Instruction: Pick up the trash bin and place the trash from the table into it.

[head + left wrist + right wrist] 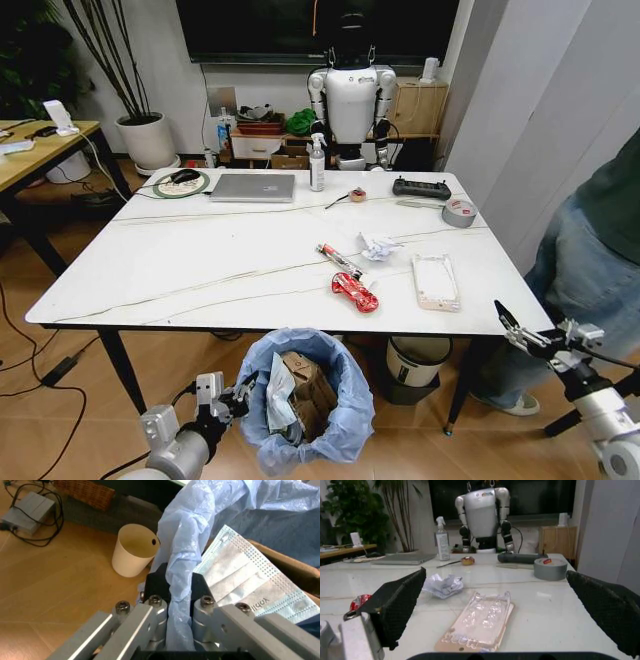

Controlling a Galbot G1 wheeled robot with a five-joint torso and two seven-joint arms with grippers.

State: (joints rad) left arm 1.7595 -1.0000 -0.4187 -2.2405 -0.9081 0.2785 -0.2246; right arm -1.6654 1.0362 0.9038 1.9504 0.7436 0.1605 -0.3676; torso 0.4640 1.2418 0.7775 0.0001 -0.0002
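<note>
Left gripper (240, 392) clamped on bag rim of trash bin (305, 400), held below table's near edge; cardboard and mask inside. Right gripper (515, 330) hung off table (200, 250) near-right corner, fingers wide apart. Blister pack (435, 281), red wrapper (354, 291), crumpled paper (378, 246) sat toward near-right. Tape roll (459, 212) lay by far-right edge.

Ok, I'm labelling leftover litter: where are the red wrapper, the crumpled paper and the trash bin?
red wrapper (355, 292): head view, middle of the wrapper.
crumpled paper (378, 246): head view, centre of the wad.
trash bin (352, 418): head view, blue bag on its right side.
</note>
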